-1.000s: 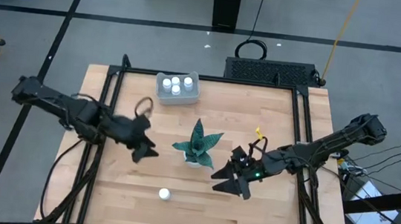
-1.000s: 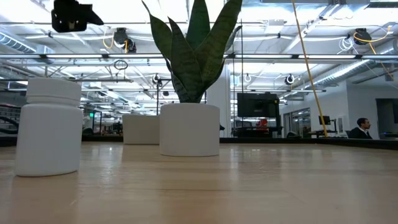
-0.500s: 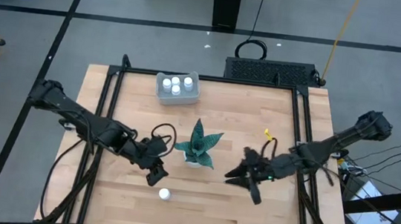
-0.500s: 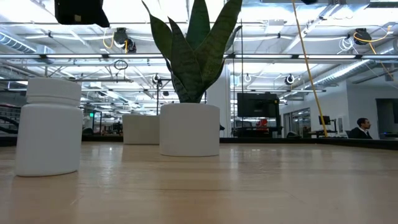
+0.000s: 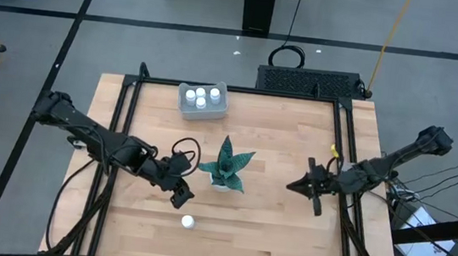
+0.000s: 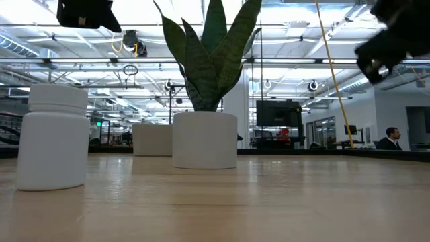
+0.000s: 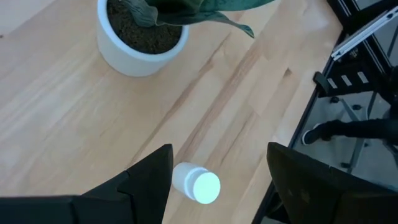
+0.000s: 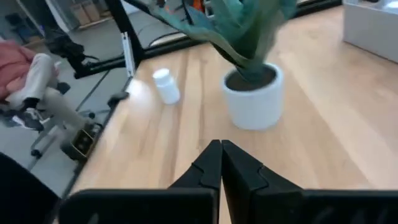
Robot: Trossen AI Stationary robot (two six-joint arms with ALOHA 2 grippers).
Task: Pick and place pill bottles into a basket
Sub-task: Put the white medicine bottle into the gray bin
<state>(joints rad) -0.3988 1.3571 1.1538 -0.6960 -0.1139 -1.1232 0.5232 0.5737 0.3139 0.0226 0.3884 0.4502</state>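
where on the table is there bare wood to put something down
Bare wood runs between the plant and the right gripper, and along the front edge right of the lone pill bottle. The back right corner beside the basket is free too. It is crowded where the left gripper hangs between plant and bottle.

There are five pill bottles. Four pill bottles sit inside the one basket. One pill bottle stands alone on the one wooden table. There is one plant, and it grows in one white pot. There are two robot arms, one on each side, so there are two grippers: the left gripper and the right gripper.
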